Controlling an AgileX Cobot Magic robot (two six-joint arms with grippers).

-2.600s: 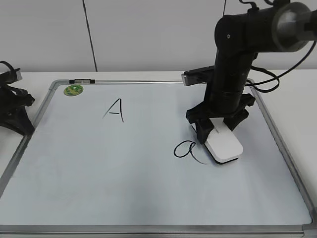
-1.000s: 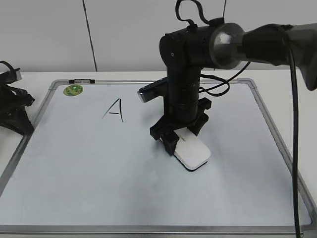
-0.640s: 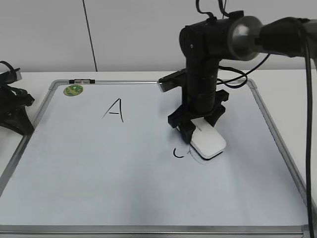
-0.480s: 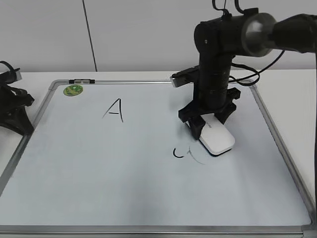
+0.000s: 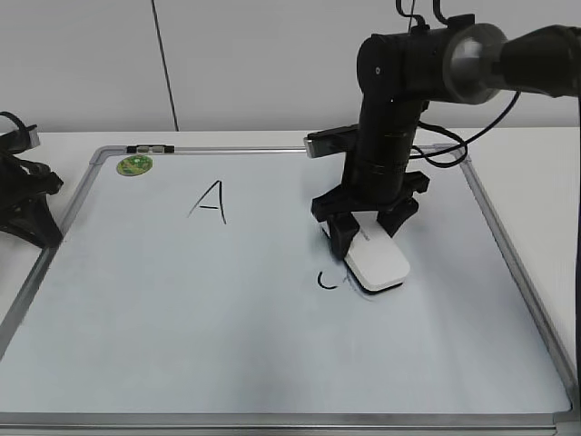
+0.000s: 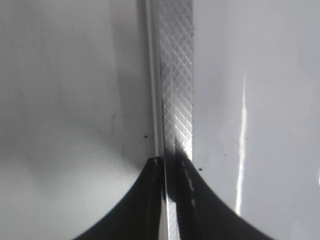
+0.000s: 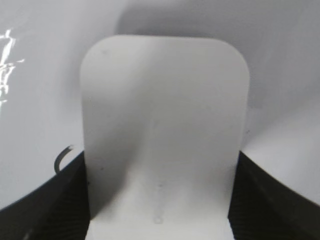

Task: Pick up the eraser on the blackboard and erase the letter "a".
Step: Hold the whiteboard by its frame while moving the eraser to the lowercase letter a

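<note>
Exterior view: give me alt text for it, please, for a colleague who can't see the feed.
The right claw presses the white eraser onto the blackboard beside a leftover stroke of the letter "a". A capital A stays intact, and the left arm sits at the board's edge.

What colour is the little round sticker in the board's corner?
Green, with a lighter pattern on it: the sticker shows best in the exterior view.

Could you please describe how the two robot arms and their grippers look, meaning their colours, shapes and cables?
The right arm is matt black and cylindrical, with a silver-grey round joint cap and thin black cables looping beside it. A small grey box sticks out from its wrist. The right gripper has black angular fingers. The left arm shows only as a black angular shape at the edge.
</note>
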